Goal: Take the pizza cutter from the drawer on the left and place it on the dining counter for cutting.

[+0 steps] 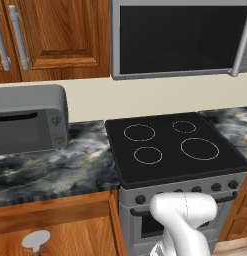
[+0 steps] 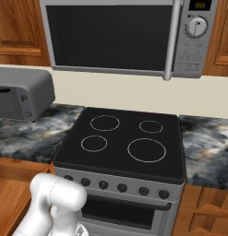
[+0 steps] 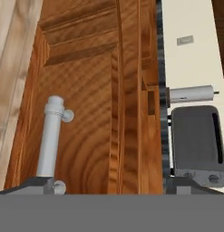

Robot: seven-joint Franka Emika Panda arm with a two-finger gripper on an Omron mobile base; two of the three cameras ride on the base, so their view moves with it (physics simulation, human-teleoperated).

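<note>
- The gripper (image 3: 116,185) is seen in the hand view with its two dark fingertips (image 3: 41,184) spread wide apart; nothing is clamped between them.
- The raised-edge front of the drawer (image 3: 86,113) is faced by the hand camera. The silver bar handle (image 3: 51,138) is seen just beside one fingertip; whether it is touched cannot be told.
- The white arm (image 1: 184,212) is bent low in front of the oven, at the bottom of both base views.
- The drawer is shown pulled out at the lower left of the left base view, under the edge of the worktop, with its plain wood inside exposed.
- The pizza cutter (image 1: 36,240) is found inside the drawer, near the bottom edge of that view. Its pale round wheel is visible, but the handle is too small and cut off to be made out. The cutter is well apart from the gripper.
- The black stove (image 1: 175,145) is set to the right of the drawer. Four ring burners are marked on its top, and a row of dark knobs (image 1: 196,189) is fitted along its grey front.
- The marbled worktop (image 1: 60,167) is joined to the stove on both sides.
- A grey toaster (image 1: 27,120) is placed on the worktop to the left, against the cream wall.
- A microwave (image 1: 180,37) is mounted above the stove, with a dial at its right side in the right base view.
- Tall cabinet doors (image 1: 60,35) with long vertical handles are hung to the left of the microwave.
</note>
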